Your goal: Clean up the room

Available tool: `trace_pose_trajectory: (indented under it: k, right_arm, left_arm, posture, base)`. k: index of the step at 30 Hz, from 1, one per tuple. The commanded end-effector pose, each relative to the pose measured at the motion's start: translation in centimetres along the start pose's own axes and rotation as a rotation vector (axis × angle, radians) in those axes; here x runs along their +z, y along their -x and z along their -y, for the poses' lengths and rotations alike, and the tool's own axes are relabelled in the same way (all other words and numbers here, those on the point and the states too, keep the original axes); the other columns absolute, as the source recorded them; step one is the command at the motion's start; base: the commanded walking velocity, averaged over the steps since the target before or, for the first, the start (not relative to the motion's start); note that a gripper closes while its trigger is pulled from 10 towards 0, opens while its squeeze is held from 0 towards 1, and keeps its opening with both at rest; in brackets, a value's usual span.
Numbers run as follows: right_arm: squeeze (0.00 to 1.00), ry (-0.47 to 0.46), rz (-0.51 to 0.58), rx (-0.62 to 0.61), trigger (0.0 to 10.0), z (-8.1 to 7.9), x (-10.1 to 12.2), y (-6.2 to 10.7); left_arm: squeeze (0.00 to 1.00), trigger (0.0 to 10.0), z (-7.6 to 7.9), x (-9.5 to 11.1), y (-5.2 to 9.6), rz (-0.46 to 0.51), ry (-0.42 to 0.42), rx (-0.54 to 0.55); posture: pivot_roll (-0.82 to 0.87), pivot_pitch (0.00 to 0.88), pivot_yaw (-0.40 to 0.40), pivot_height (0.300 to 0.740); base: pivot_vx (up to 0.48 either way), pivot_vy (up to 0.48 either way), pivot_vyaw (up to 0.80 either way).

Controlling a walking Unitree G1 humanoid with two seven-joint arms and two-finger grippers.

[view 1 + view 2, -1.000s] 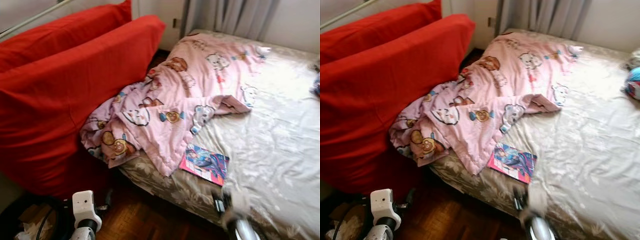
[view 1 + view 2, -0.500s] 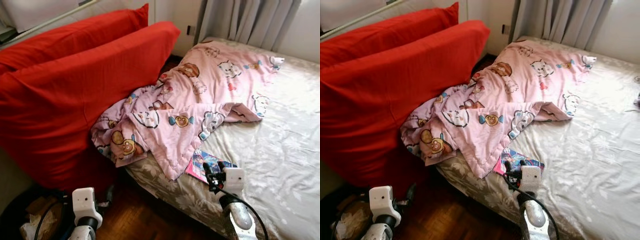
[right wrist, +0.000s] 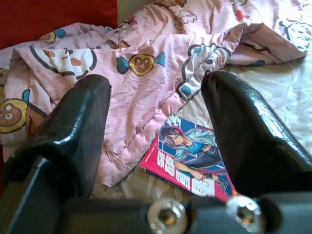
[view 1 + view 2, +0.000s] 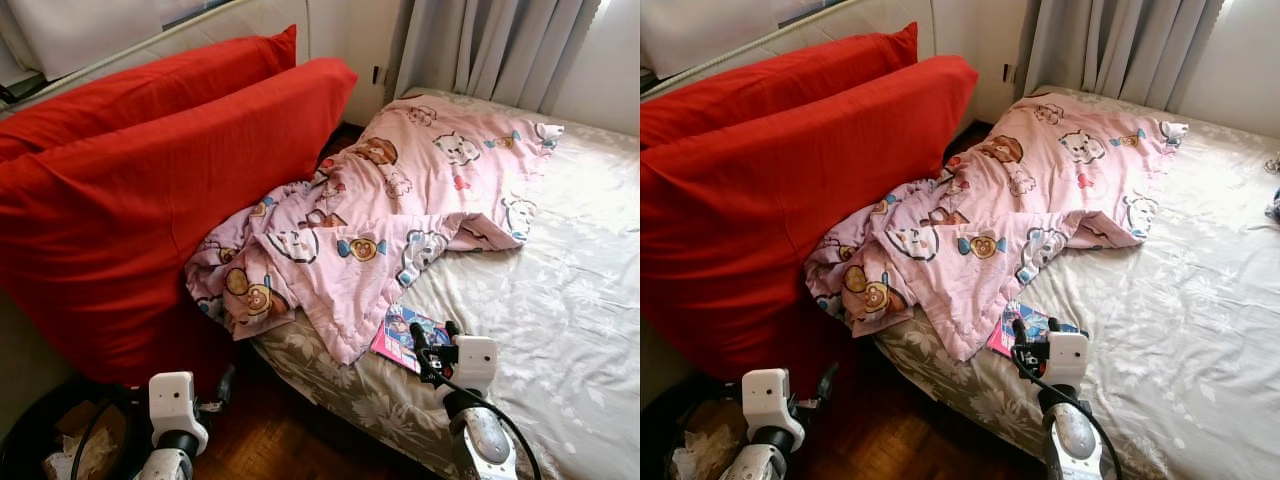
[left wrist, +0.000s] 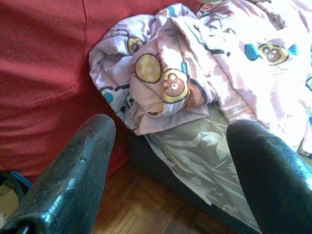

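Your right gripper hovers with fingers spread, the book lying flat on the bed just beyond their tips, one corner tucked under the quilt. It looks thin, light and glossy, likely slippery; take its free edge. Pink cover, cartoon figure. Your left gripper hangs low, fingers spread.

The comic book just beyond the right gripper is partly hidden: the pink blanket covers its far corner, and in the right wrist view one black finger blocks its right edge. Near the left gripper, the dark bin is cut off by the picture's edge, its contents too unclear to name.
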State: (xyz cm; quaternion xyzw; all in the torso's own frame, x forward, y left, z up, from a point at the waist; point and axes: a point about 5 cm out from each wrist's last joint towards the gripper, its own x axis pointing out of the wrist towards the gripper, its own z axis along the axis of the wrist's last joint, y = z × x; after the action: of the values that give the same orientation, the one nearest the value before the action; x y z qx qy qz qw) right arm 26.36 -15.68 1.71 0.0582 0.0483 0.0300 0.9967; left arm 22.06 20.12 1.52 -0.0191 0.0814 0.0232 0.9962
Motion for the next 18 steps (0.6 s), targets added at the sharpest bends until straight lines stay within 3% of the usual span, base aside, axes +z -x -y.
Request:
trace_pose_trajectory:
  k: [1, 8, 14, 18]
  right_arm:
    - [0.00, -0.001, -0.009, -0.008, 10.0, 0.1, -0.1, 0.2]
    - [0.00, 0.029, -0.031, -0.016, 10.0, 0.2, 0.3, -0.3]
    - [0.00, 0.030, -0.026, -0.019, 10.0, 0.4, 0.3, -0.3]
    - [0.00, 0.027, -0.014, -0.043, 10.0, 0.7, 0.7, -0.5]
  left_arm:
    - [0.00, 10.0, 0.0, -0.2, 0.2, -0.015, -0.005, -0.001]
    - [0.00, 10.0, 0.6, 0.6, -0.1, 0.006, 0.002, -0.012]
    - [0.00, 10.0, 0.5, 0.9, -0.3, 0.017, -0.010, -0.013]
    - [0.00, 10.0, 0.5, 1.1, -0.4, 0.018, -0.016, -0.015]
  posture:
    - [-0.08, 0.038, 0.010, 0.740]
    - [-0.08, 0.077, 0.008, 0.740]
    - [-0.07, 0.110, 0.006, 0.701]
    - [-0.07, 0.124, 0.007, 0.701]
  base:
    - [0.000, 0.000, 0.00]
    - [0.000, 0.000, 0.00]
    - [0.000, 0.000, 0.00]
    - [0.000, 0.000, 0.00]
